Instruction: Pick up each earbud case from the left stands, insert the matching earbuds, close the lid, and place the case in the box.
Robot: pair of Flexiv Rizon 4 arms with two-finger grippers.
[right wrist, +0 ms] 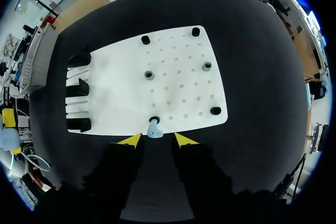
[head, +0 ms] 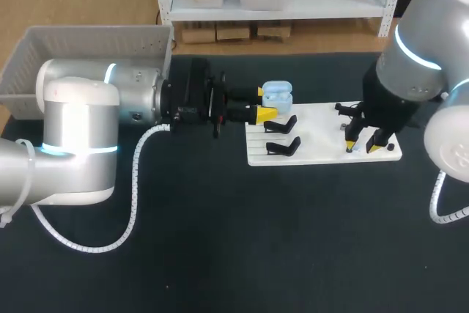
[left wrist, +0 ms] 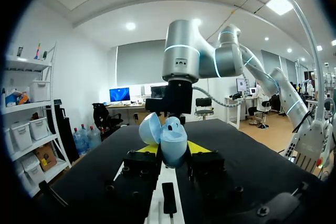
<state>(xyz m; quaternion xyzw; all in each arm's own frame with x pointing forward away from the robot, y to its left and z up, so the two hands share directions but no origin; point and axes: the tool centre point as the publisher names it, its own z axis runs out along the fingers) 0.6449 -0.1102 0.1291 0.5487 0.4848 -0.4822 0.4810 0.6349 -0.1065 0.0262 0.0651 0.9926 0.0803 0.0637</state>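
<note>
My left gripper (head: 265, 102) is shut on a light blue earbud case (head: 277, 94), held with its lid open above the left end of the white board (head: 322, 153). In the left wrist view the case (left wrist: 173, 139) sits between the yellow tips of that gripper (left wrist: 173, 148), lid tipped back. My right gripper (head: 363, 146) hangs over the board's right front edge. In the right wrist view its gripper (right wrist: 157, 140) stands open, straddling a light blue earbud (right wrist: 154, 129) on a peg, with both tips a little apart from it.
Black case stands (head: 282, 124) (head: 283, 147) rise from the board's left end, and several small black pegs (right wrist: 149, 74) dot the rest of the board (right wrist: 178, 56). A grey box (head: 88, 45) stands at the back left of the dark table.
</note>
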